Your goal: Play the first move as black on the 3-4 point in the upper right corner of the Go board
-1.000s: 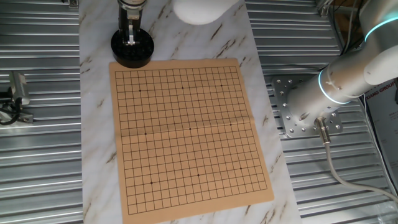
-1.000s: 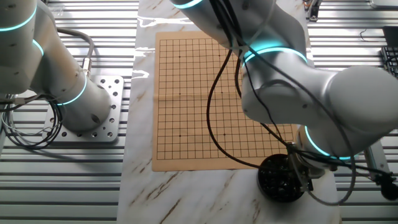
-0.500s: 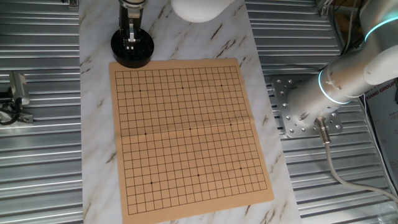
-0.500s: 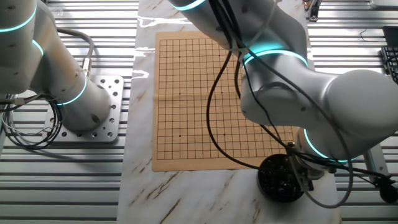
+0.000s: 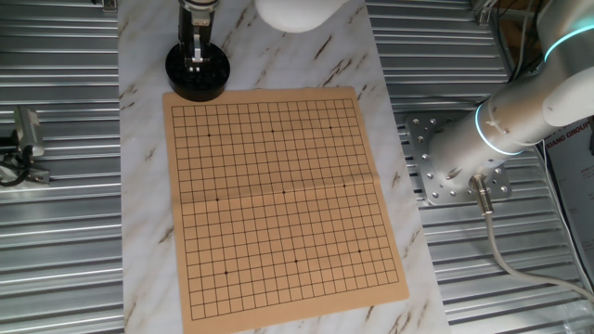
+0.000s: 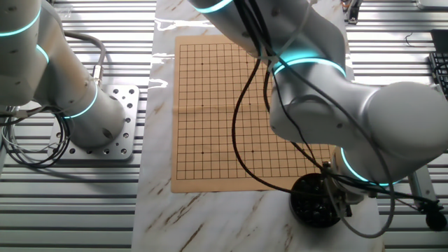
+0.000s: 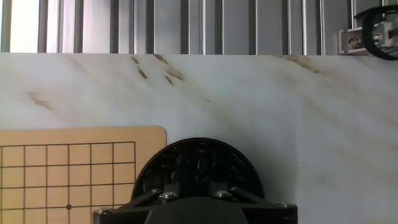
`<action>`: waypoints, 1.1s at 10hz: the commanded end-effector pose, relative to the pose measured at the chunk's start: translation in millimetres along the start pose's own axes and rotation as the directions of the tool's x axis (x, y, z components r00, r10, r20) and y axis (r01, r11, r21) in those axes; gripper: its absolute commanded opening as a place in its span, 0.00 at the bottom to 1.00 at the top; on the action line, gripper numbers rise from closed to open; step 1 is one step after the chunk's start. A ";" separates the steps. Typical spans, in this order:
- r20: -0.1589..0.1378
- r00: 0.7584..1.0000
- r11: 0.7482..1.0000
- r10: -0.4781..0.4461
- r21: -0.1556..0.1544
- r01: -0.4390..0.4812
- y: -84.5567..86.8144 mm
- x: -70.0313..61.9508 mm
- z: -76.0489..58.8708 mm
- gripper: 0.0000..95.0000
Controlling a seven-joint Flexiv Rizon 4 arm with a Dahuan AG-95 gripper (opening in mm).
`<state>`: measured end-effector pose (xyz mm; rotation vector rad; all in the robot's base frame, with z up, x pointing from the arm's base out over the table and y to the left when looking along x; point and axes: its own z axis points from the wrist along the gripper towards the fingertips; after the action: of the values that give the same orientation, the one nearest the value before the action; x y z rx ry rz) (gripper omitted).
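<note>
Hardly any writing is showing. In one fixed view, a label (image 5: 568, 141) on the equipment at the right edge, behind the arm, is carrying red capital letters that seem to read "…ANG GROUP", with more letters below cut off by the frame edge. The Go board (image 5: 278, 199) is showing only grid lines and star dots, no coordinates. Nothing legible is appearing in the other fixed view or the hand view.

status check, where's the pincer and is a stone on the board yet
Pincer down in black bowl, jaw state unclear. Go board bare, no stone placed. Nothing blocking.
</note>
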<state>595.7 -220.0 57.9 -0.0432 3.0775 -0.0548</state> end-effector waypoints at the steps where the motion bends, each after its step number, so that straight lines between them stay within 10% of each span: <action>1: 0.000 1.000 1.000 0.000 -0.003 0.000 0.9 0.3 -0.6 0.20; 11: 0.016 1.000 1.000 0.001 -0.003 -0.001 4.0 2.5 7.0 0.20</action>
<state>592.7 -216.8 50.6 -0.0428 3.0601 -0.0521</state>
